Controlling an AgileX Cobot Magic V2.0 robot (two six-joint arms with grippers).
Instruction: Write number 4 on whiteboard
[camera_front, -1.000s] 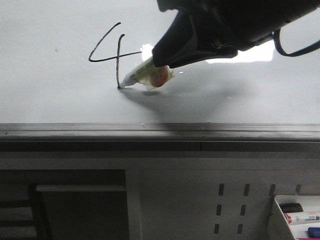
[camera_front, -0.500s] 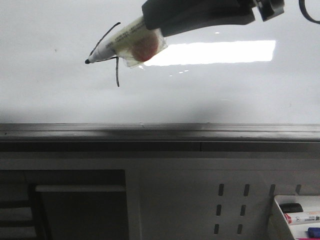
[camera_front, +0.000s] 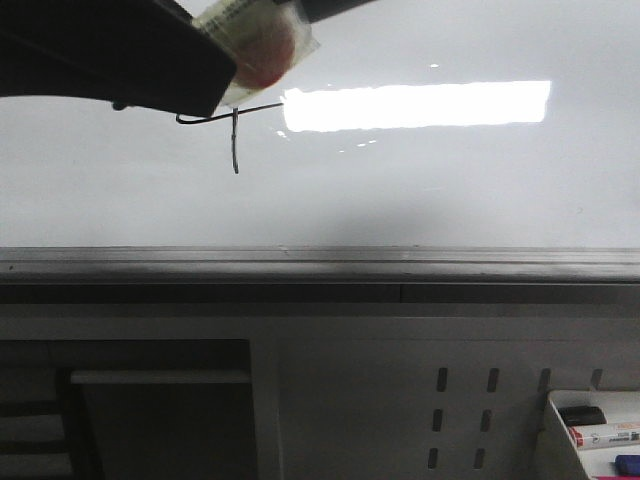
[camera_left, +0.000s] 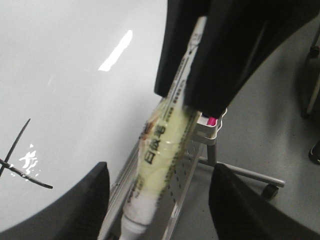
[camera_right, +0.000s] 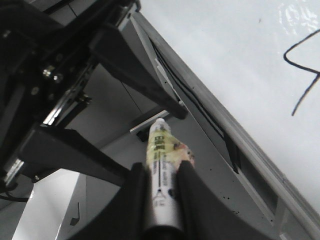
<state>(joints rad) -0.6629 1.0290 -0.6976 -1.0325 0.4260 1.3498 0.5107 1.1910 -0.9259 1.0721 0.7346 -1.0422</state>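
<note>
Lifted clear since earlier, the right hand (camera_right: 160, 190) grips the marker (camera_right: 161, 165); left hand (camera_left: 157, 200) spread, empty. Number 4 (camera_front: 232, 135) on the whiteboard (camera_front: 450, 190): thin, black, partly hidden.

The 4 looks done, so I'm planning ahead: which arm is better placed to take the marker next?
Probably left: the left gripper, open, flanks the tape-wrapped white marker, which the right gripper holds by its other end.

The whiteboard (camera_front: 450, 190) is smooth and glossy, mirroring a light; its ledge (camera_front: 320, 262) looks like brushed grey metal. The marker (camera_right: 161, 187) is white plastic, part-wrapped in shiny clear film.
</note>
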